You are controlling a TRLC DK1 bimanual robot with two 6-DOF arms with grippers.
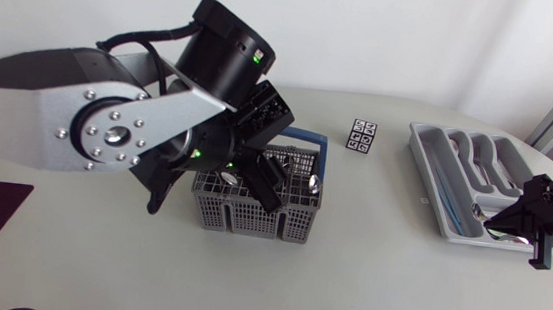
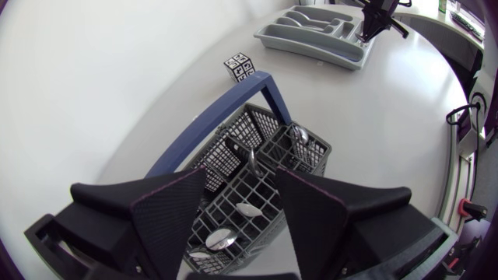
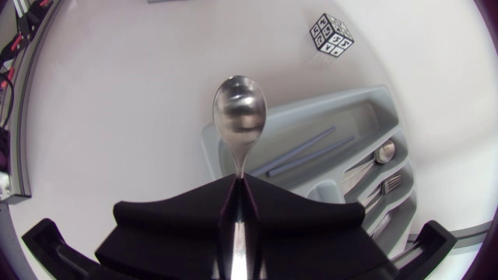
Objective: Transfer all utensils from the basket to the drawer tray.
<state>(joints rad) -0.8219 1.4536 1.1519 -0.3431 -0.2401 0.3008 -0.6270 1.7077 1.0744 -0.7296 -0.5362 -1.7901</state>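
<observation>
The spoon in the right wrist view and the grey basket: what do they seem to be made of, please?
The shiny silver spoon looks like polished metal: its bowl gleams mirror-like. The grey lattice basket is probably moulded plastic: matte grid walls.

Head view: the left arm [image 1: 108,125] covers the basket [image 1: 251,213] from 9 to 12 o'clock. The utensils in it can be told as spoons by their shiny bowls. The right pincer [image 1: 499,225] hides the tray [image 1: 433,184] corner at 4 o'clock.

Right wrist view: the spoon [image 3: 239,117] handle disappears between the pincer's fingers [image 3: 187,214], and the tray's near end lies behind them.

Left wrist view: the basket's near end is hidden under the left pincer [image 2: 241,177].
</observation>
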